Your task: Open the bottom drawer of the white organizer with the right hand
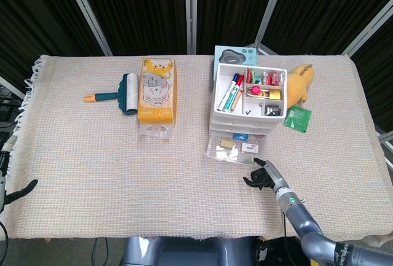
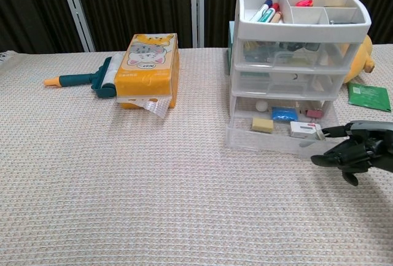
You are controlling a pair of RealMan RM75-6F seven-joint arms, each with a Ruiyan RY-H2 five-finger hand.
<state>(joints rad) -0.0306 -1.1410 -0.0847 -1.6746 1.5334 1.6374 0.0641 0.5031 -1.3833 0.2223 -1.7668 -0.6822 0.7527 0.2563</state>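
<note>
- Drawer (image 2: 276, 132) at the bottom of the white organizer (image 1: 248, 103) stands pulled out toward the front edge of the table (image 1: 92, 174), its long side parallel to that edge.
- The right hand (image 2: 353, 152) is at the drawer's front right corner, fingers curled; I cannot tell if it holds the front wall.
- The organizer sits right of the middle, toward the back edge.
- The left hand (image 1: 15, 191), at the table's left edge, is well apart; its state is unclear.
</note>
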